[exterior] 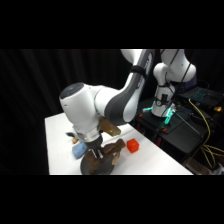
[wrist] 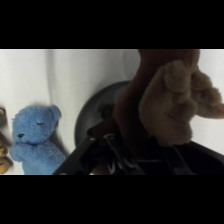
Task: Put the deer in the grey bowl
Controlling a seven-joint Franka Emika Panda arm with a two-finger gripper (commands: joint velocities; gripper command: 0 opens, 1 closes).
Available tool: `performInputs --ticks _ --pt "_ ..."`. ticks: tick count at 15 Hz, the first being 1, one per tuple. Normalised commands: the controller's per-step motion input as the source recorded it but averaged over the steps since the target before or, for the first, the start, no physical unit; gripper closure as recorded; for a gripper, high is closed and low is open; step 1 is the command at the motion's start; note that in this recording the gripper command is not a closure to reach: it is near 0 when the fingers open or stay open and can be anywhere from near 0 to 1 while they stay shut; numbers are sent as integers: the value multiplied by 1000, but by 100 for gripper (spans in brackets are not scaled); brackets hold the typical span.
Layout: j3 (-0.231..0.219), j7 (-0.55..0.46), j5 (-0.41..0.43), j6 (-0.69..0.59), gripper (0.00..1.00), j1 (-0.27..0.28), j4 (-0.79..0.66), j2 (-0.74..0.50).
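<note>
The big white arm (exterior: 117,102) is reaching down from the upper right over the white table (exterior: 60,145), and it is hiding much of what is going on under it. Below the wrist, the grey bowl (exterior: 97,166) is sitting at the near edge of the table, dark and round, and the deer (exterior: 111,149) is hanging right over it, its brown body stretching up and to the right from the bowl's rim. The gripper (exterior: 96,149) is pressing in on the deer from above; from the side I cannot tell how wide the fingers are, but the wrist view is showing the deer (wrist: 172,100) bulging up close against the linkage, so I am judging it clamped on the plush. That same view is putting the bowl (wrist: 95,112) directly beneath and behind the toy, which means a straight drop looks like all that is needed. The wrist camera is also catching a blue bear (wrist: 35,137) lying beside the bowl, clear of it, while only the side view is showing the small orange block (exterior: 132,145) just to the right.
</note>
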Motion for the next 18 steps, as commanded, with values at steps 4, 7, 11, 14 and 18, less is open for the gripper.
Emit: performInputs --ticks 4,7,11,14,18 --pt "-19 -107 73 -212 0 -18 144 -80" --pt "-10 -119 87 -254 0 -31 38 -233" --pt "-8 -130 105 -352 0 -54 -44 -469" --pt "-17 -124 83 -462 0 -45 -71 -613" --pt "-17 -99 52 -408 0 -29 25 -437"
